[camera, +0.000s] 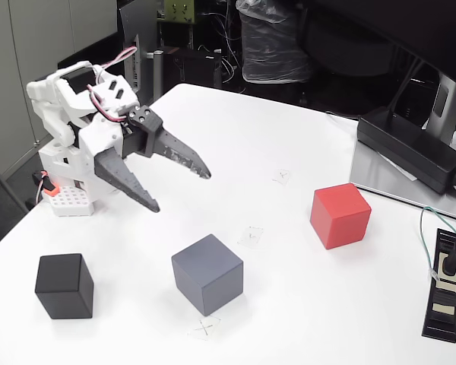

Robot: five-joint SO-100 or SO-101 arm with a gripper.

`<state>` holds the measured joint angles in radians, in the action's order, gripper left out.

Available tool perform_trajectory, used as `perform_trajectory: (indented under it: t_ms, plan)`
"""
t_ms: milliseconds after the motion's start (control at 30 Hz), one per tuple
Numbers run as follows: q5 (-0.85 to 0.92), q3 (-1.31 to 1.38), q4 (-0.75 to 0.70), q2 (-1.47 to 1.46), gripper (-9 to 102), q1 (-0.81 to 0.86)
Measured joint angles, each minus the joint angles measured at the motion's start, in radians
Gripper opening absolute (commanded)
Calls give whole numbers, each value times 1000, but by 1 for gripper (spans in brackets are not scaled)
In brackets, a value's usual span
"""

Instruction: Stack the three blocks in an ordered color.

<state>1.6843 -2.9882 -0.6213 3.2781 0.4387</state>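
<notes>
While the gripper (pixel 182 190) hangs above the white table (pixel 235 129) with fingers spread wide, nothing sits between them. Three cubes stand well apart — black block (pixel 64 286), grey block (pixel 207 274), red block (pixel 340 215).

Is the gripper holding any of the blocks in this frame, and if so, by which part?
Nothing is held. The gripper is open in the air, and the black block, grey block and red block sit apart on the table.

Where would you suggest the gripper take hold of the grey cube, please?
Probably from above, closing on two opposite vertical faces of the grey cube. It sits flat, apart from the others, with space all around. The open gripper would likely need turning to match its angled sides.
</notes>
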Motion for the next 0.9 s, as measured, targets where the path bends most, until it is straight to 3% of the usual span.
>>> perform_trajectory:
  t_ms: [267, 900]
  plan:
    - [268, -35, 2, 0, 30, 97]
    - [282, -44, 2, 3, 30, 91]
